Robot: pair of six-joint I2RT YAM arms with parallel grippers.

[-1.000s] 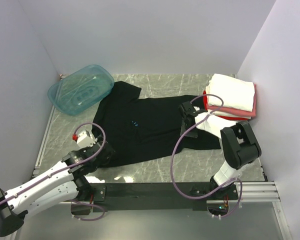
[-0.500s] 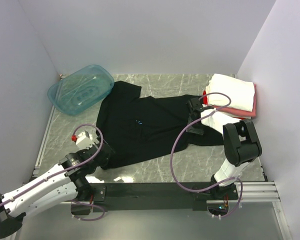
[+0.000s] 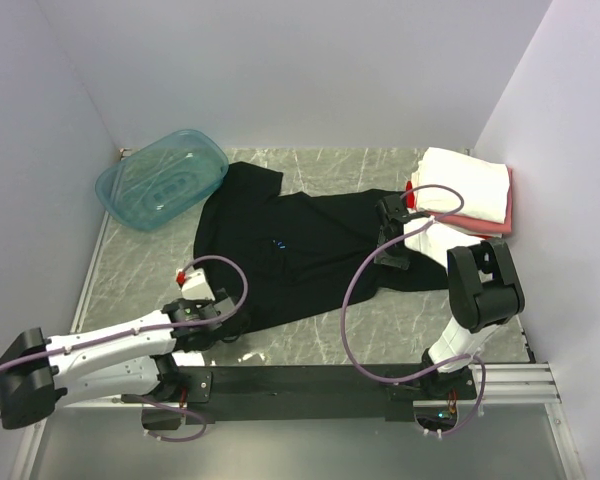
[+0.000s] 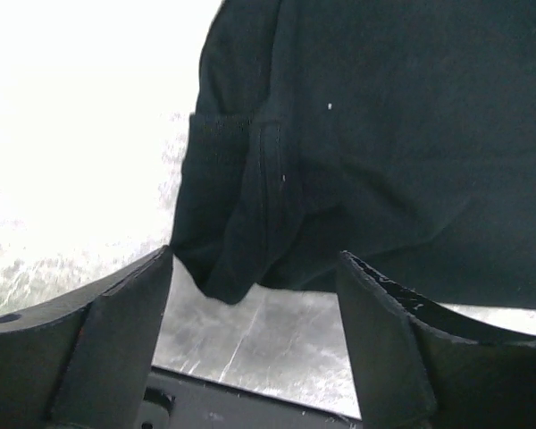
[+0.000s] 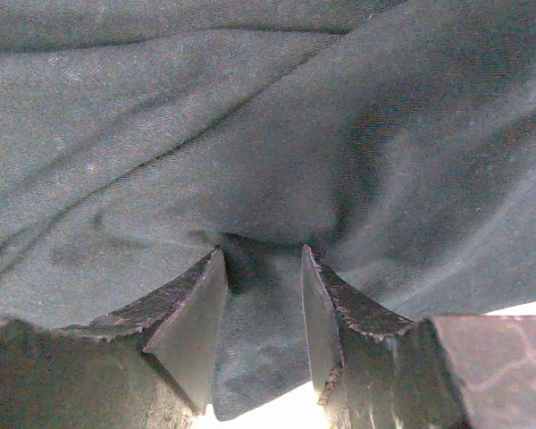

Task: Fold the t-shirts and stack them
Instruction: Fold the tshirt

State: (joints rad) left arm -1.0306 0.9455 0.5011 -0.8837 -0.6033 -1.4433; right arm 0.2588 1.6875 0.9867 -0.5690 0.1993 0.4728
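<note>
Since a second ago the left arm (image 3: 110,345) sits lower and flatter along the near edge, with its wrist now at the near-left corner of the black t-shirt (image 3: 300,250). The right side of that shirt lies drawn further toward the folded stack (image 3: 465,190). The shirt is spread, rumpled, across the middle of the counter (image 3: 130,275), with its far-left part near the teal tub (image 3: 160,178). The left jaws stand apart and hold nothing: in the wrist view the bunched hem corner (image 4: 237,241) lies just ahead of them, not yet between them. The right jaws stand part open, low on the cloth in from the shirt's right edge. The likelier trouble is on the left. The corner is doubled over on itself, so closing there could catch only the top layer, or miss and scrape the counter, and the fold would come out lopsided. If the right side pulls before the left has a hold, the whole shirt could slide toward the stack and nudge it. A thin pinch could also slip under tension.
</note>
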